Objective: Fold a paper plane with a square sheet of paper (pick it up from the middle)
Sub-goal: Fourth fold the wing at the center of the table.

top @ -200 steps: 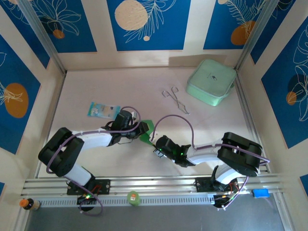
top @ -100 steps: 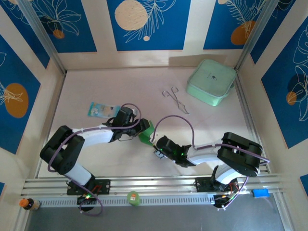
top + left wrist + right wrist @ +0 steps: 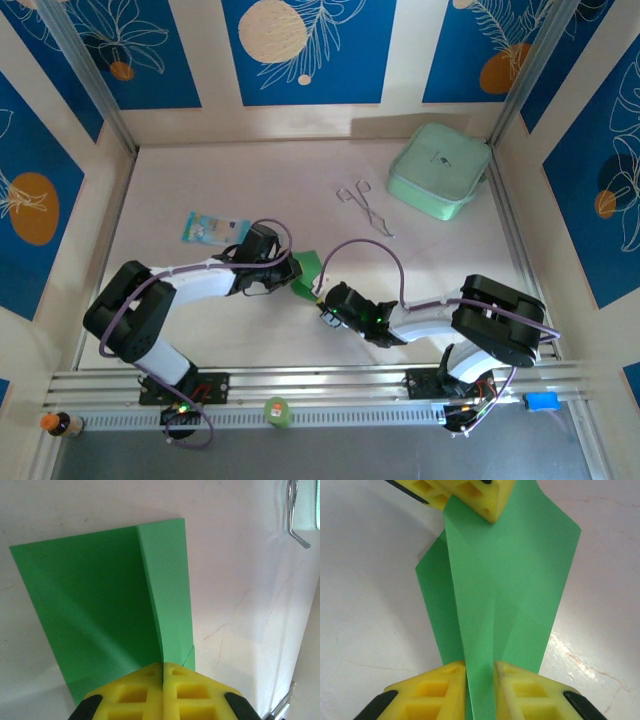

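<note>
The square sheet of paper (image 3: 306,271) is bright green, partly folded, and held off the white table between both arms. My left gripper (image 3: 291,272) is shut on its left edge; in the left wrist view the yellow pads (image 3: 131,695) meet on the creased paper (image 3: 100,605), which stands in two panels. My right gripper (image 3: 321,299) is opening around the opposite end. In the right wrist view a folded ridge of the paper (image 3: 510,580) runs between its fingers (image 3: 437,690), and the left gripper's fingertips (image 3: 477,495) pinch the far corner.
A pale mint-green box (image 3: 440,170) sits at the back right, with metal tongs (image 3: 365,208) lying in front of it, also visible as metal tongs (image 3: 295,515). A light-blue packet (image 3: 212,229) lies behind the left arm. A small green round thing (image 3: 277,410) rests on the front rail.
The left gripper has shifted slightly, closed and turned, and the paper between the grippers looks a little flatter. The right arm has barely moved.
</note>
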